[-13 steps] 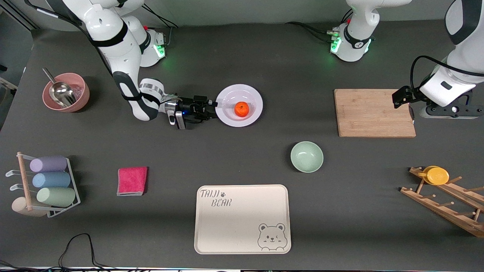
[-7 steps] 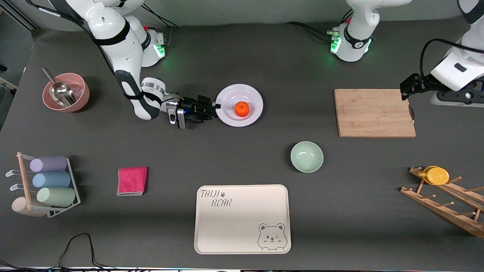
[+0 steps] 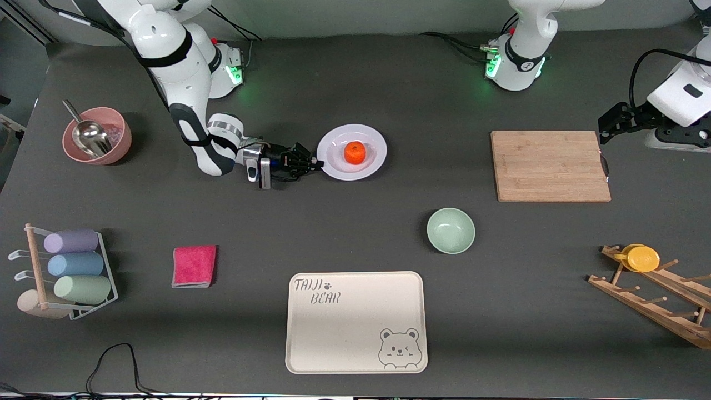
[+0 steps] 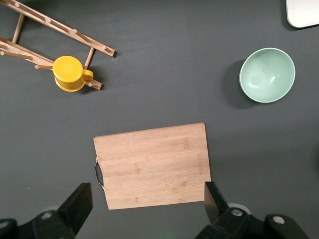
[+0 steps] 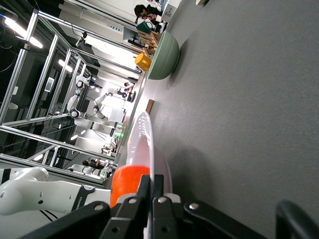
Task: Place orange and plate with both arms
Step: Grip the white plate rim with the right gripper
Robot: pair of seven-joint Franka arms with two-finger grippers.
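Right gripper (image 3: 315, 163) low at the counter (image 3: 355, 233), clenched on the rim of the plate (image 3: 372, 165) at the plate's edge toward the right arm's end. In the right wrist view the two fingers (image 5: 149, 199) are pressed together with the pale rim between them, and the plate looks tilted off the counter on that side. Orange (image 3: 354, 152) sits in the plate's well, roughly centred, touching nothing else.

Plate lies toward the counter's edge where the arm bases stand, about midway between the two bases.

Left gripper (image 3: 602, 132) up in the air over the bare counter just past the cutting board (image 3: 550, 165), at the left arm's end. Fingers (image 4: 79, 204) spread wide, released, holding nothing; the left wrist view looks straight down on the board.

Mint-green bowl (image 3: 450, 230) stands alone, nearer the front camera than the plate and the board. Cream bear tray (image 3: 355, 322) lies at the counter's front edge, well apart from the plate. Yellow cup (image 3: 641, 258) rests on the wooden rack (image 3: 655, 300) at the left arm's end.
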